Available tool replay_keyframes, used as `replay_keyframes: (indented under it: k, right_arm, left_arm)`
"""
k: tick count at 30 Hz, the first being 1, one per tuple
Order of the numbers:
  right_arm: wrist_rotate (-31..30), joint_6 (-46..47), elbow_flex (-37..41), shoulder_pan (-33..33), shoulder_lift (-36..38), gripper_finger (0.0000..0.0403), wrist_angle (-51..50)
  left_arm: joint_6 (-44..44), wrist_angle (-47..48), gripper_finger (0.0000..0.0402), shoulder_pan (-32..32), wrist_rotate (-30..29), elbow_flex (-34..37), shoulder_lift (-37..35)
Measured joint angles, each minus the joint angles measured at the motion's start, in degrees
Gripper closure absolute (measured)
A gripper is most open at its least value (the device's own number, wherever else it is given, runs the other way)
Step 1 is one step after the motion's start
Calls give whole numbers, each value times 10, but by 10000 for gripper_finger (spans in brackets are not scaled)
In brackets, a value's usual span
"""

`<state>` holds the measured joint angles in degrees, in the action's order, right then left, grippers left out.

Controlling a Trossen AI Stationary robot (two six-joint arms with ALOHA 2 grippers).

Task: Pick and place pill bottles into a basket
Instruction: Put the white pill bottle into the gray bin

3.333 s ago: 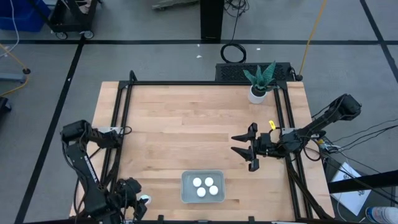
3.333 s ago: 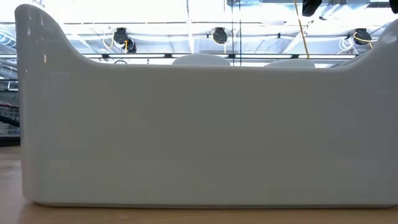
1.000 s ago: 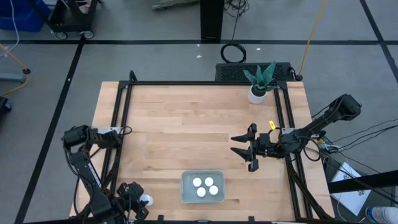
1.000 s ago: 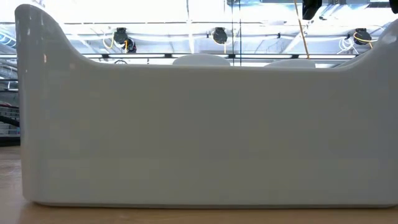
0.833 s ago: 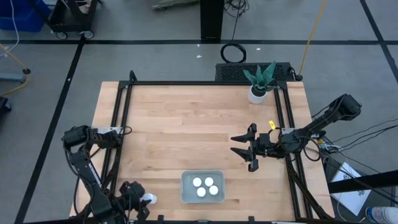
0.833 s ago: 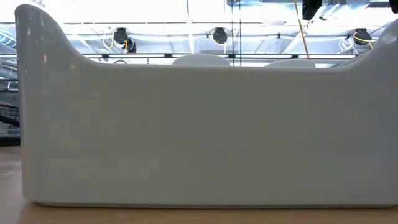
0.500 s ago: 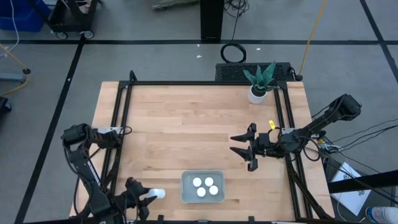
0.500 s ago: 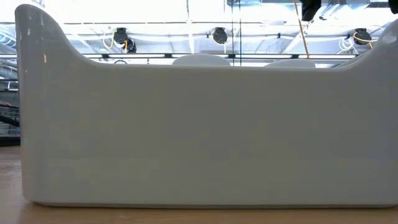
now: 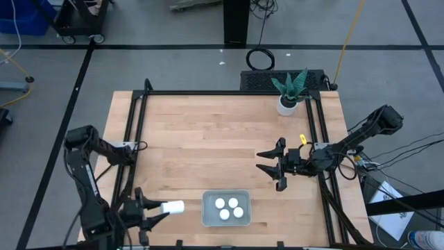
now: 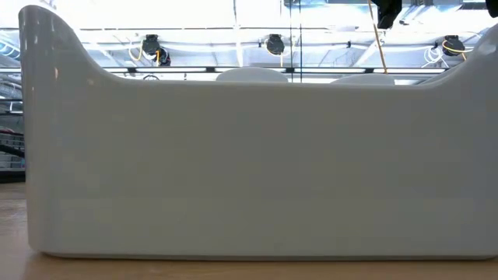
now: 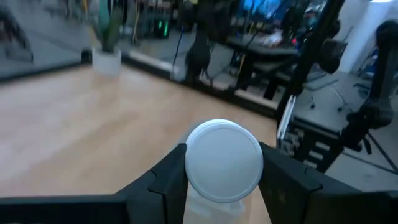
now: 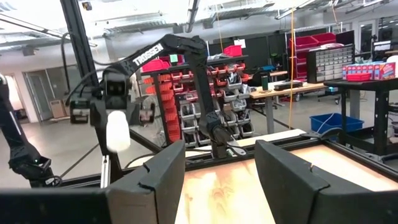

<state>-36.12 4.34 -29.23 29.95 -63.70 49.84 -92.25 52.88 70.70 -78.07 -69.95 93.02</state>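
Observation:
The basket (image 9: 208, 221) sits near the table's near edge and holds several white pill bottles (image 9: 229, 208). Its pale wall (image 10: 249, 171) fills the low view, with two caps (image 10: 249, 74) showing over the rim. Just left of the basket, my left gripper (image 9: 161, 210) is shut on another white pill bottle (image 9: 173, 207), which also shows in the left wrist view (image 11: 224, 162) and, far off, in the right wrist view (image 12: 118, 130). My right gripper (image 9: 259, 161) hangs open over the table's right half with nothing between its fingers (image 12: 146, 186). My left gripper pinches the bottle by its cap between its two fingers (image 11: 168, 180), one on each side. The fingers come from the table's left and lie along the bottle. The bottle is lifted clear of the table, its base end (image 9: 180, 206) toward the basket.
A white pot with a green plant (image 9: 288, 103) stands at the far right corner. Black frame rails (image 9: 132, 139) run along the table's left, far and right sides. Bare wood lies between the basket and the far edge.
My left gripper has risen from the table's near left corner, turning as it went. The pill bottle has come up with it and now points its base at the basket.

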Motion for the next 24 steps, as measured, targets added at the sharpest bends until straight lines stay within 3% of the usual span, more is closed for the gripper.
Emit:
replay_keyframes:
  k: [8,13,20,24]
  right_arm:
    - [0,6,0,0,0,216,0]
    - [0,5,0,0,0,216,-5]
    - [0,10,0,0,0,216,-11]
    - [0,16,0,-3,0,216,-15]
  left_arm:
    - [141,0,232,22,-74,0,-77]
    - [214,0,229,21,-80,0,-110]
    - [265,-8,236,-1,-57,0,-125]
    - [334,-61,233,-16,-20,0,-125]
